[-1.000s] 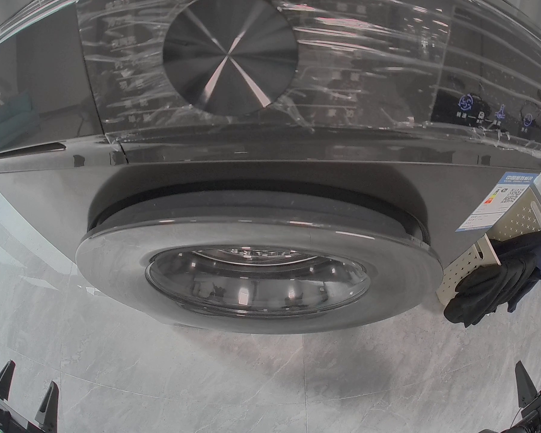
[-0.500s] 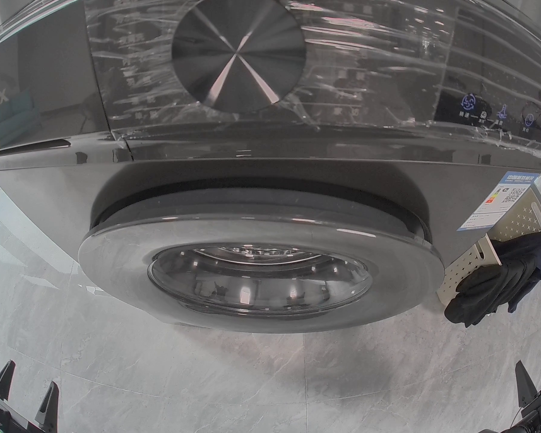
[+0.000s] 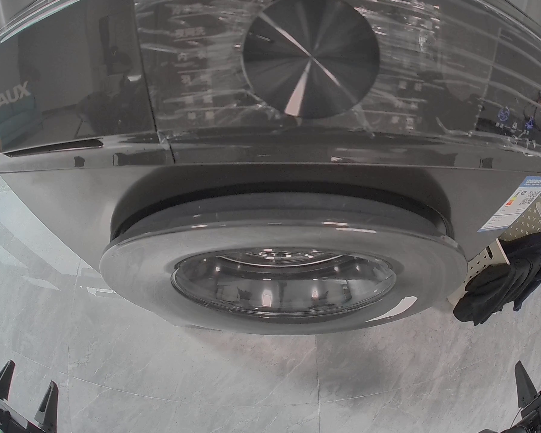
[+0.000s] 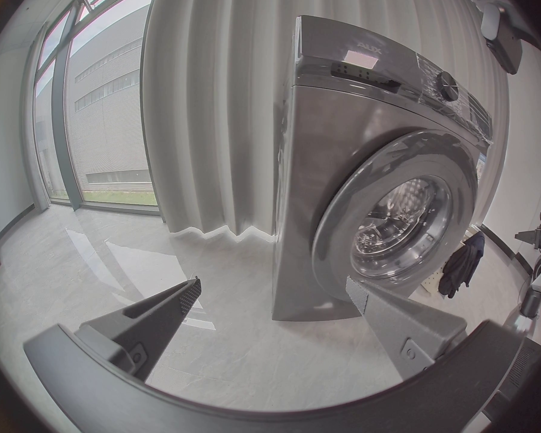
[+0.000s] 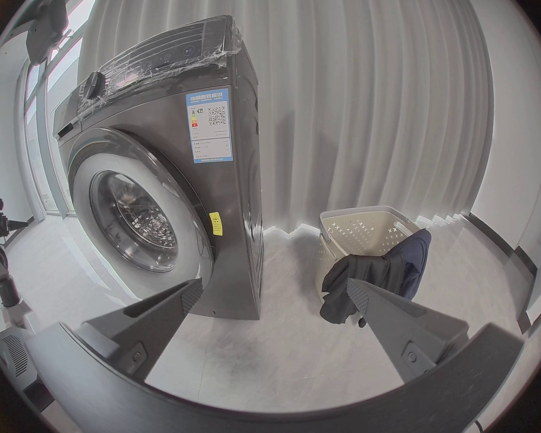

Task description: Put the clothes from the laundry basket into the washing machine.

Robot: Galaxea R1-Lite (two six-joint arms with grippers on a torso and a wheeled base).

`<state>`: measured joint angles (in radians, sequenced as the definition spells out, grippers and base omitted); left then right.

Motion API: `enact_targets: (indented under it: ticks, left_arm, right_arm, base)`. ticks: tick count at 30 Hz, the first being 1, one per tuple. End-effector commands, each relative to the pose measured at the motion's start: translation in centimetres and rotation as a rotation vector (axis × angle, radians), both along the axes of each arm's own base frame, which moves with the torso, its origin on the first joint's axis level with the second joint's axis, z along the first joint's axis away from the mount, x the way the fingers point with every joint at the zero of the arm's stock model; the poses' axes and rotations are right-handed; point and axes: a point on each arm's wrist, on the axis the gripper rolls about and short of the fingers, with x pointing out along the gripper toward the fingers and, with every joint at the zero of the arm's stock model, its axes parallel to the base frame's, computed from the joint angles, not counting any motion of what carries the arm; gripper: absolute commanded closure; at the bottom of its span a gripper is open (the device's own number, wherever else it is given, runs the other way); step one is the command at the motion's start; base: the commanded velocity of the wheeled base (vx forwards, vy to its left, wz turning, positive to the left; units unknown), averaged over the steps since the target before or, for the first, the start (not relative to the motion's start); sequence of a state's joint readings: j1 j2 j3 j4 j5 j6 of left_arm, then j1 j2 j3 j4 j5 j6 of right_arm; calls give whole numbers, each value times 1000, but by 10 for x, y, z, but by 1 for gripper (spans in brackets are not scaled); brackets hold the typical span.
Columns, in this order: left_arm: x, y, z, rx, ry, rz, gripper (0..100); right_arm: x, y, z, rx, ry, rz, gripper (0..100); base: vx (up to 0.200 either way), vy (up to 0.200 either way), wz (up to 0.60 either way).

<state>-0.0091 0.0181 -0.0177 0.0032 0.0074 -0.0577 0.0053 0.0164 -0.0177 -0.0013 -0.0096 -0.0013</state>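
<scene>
The washing machine (image 3: 282,181) door (image 3: 282,272) is closed. Dark clothes (image 5: 366,275) hang over the laundry basket (image 5: 366,231) at its right. The left gripper (image 4: 272,285) and right gripper (image 5: 273,285) are wide, empty.

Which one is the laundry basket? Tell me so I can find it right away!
Find the big grey washing machine in front of the white curtain. On the floor next to its side with the blue sticker stands the laundry basket. It is the cream box dotted with little holes, with dark clothes hanging over its rim.
</scene>
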Motion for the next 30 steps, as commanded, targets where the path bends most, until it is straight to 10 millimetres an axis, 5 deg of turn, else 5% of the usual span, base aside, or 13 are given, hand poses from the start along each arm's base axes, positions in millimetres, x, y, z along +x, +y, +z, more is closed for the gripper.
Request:
enact_targets:
  ticks: [1, 9, 12, 14, 22, 30]
  left_arm:
    - [0, 0, -5, -1, 3, 0, 0]
    - [0, 0, -5, 1, 3, 0, 0]
    - [0, 0, -5, 1, 3, 0, 0]
    - [0, 0, -5, 2, 3, 0, 0]
    - [0, 0, -5, -1, 3, 0, 0]
    - [0, 0, -5, 1, 3, 0, 0]
  right_arm:
    - [0, 0, -5, -2, 1, 1, 0]
    - [-1, 0, 0, 3, -30, -10, 0]
    - [-15, -1, 49, 17, -203, -13, 0]
    - [-7, -1, 64, 34, -148, 1, 0]
    - [43, 3, 47, 141, 267, 113, 0]
    - [58, 10, 48, 41, 375, 308, 0]
  base:
    - [0, 0, 0]
    - [0, 0, 0]
    - [0, 0, 0]
    - [0, 0, 0]
    - [0, 0, 0]
    - [0, 0, 0]
